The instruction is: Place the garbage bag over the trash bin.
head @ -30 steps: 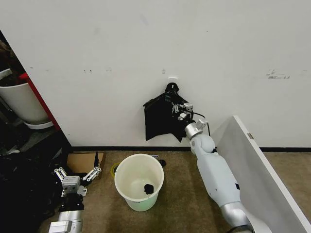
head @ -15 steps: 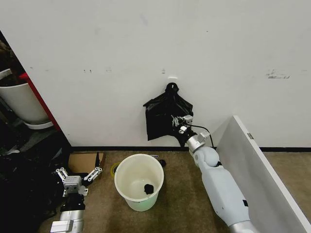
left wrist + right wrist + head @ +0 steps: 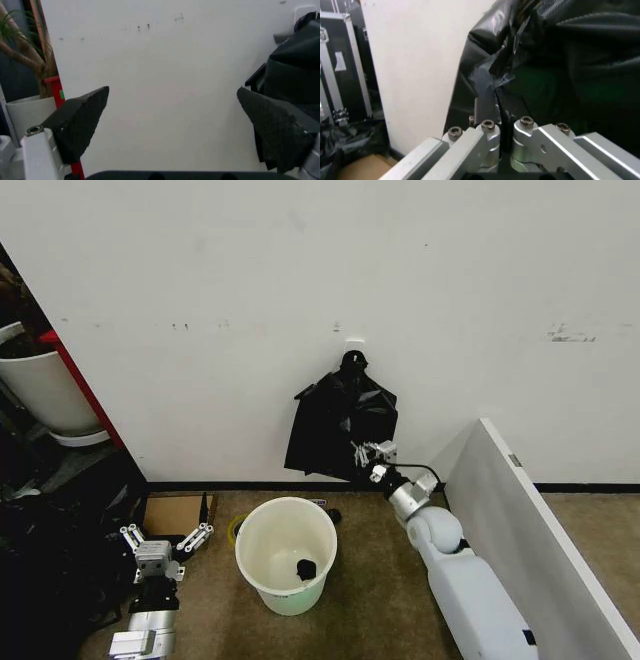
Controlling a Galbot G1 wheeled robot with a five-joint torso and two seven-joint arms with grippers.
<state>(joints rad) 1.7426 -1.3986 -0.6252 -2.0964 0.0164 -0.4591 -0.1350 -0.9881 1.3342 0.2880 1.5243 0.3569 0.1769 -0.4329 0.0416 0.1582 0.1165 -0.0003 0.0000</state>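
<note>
My right hand [image 3: 366, 461] pinched shut on garbage bag [image 3: 340, 425], frame centre, against wall | trash bin [image 3: 286, 554] lower centre on floor | left hand [image 3: 160, 538] open, lower left, idle.

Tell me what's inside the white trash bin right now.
A small black lump lies on the bottom of the trash bin; what it is cannot be told. No bag lines it. The near inner wall is hidden by the rim.
</note>
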